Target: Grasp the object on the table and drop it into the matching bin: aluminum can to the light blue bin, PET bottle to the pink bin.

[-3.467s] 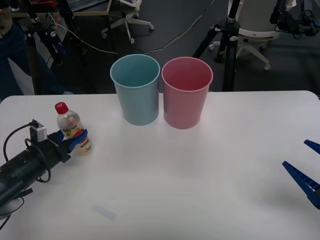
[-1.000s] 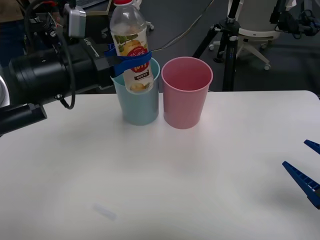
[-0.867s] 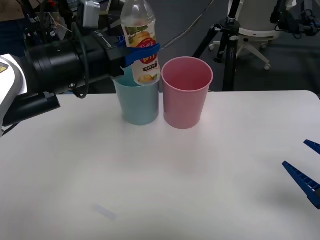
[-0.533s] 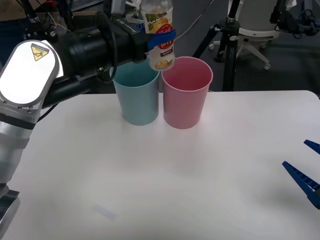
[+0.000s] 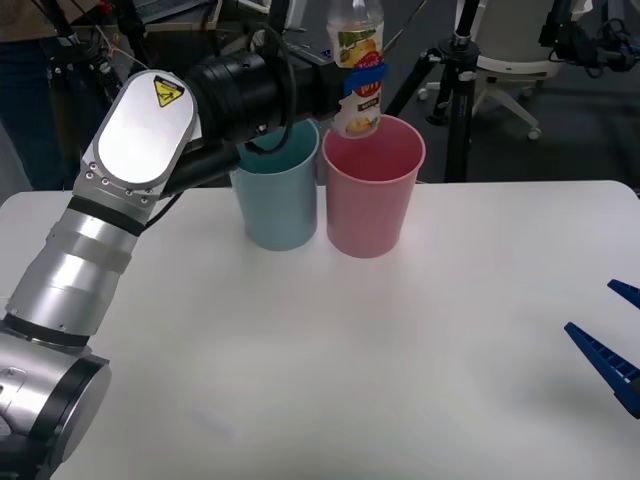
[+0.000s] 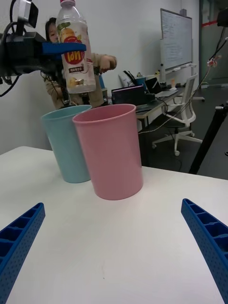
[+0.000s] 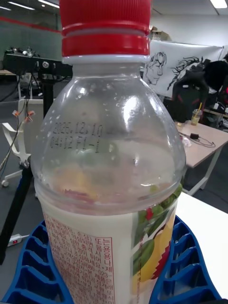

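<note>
From the front, the left gripper [image 5: 365, 80] is clamped round the bottle [image 5: 358, 75] and holds it upright in the air over the left rim of the pink bin [image 5: 373, 186] — the light blue bin [image 5: 277, 195] stands touching it on the left, both at the far side of the white desk [image 5: 350, 340]. The right gripper [image 5: 622, 345] hovers above the desk's right side, fingers apart.

From the right wrist, the bottle hangs above the two bins.

From the left wrist, blue fingers [image 7: 33, 275] hug the bottle's label — red cap on top.
</note>
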Robot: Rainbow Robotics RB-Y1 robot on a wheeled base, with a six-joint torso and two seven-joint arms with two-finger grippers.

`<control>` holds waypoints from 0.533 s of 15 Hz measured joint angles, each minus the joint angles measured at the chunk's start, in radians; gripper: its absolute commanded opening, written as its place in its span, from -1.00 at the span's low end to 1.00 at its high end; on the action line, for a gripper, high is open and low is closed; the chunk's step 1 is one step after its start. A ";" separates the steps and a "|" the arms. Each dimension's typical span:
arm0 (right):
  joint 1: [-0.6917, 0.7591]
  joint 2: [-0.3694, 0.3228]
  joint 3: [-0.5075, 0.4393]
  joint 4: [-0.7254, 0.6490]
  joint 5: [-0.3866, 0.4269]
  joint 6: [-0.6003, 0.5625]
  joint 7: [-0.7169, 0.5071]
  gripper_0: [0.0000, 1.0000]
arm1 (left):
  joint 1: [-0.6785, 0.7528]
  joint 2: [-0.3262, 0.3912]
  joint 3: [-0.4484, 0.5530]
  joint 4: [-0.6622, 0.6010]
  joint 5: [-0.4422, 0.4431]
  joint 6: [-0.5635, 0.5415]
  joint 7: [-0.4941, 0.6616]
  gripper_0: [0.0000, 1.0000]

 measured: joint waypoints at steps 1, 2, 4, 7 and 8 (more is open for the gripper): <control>0.000 0.000 0.000 0.000 0.000 0.000 0.000 1.00 | -0.001 -0.032 0.000 0.014 -0.042 0.021 0.002 -0.99; 0.000 0.000 0.000 0.000 0.000 0.000 0.000 1.00 | -0.001 -0.054 0.001 0.023 -0.075 0.032 0.005 -1.00; 0.000 0.000 0.000 0.000 0.000 0.000 0.000 1.00 | -0.003 -0.087 0.001 0.045 -0.117 0.050 0.008 -1.00; 0.000 0.000 0.000 0.000 0.000 0.000 0.000 1.00 | -0.006 -0.115 0.001 0.067 -0.131 0.077 0.016 -1.00; 0.000 0.000 0.000 0.000 0.000 0.000 0.000 1.00 | -0.006 -0.122 0.001 0.071 -0.134 0.084 0.016 -1.00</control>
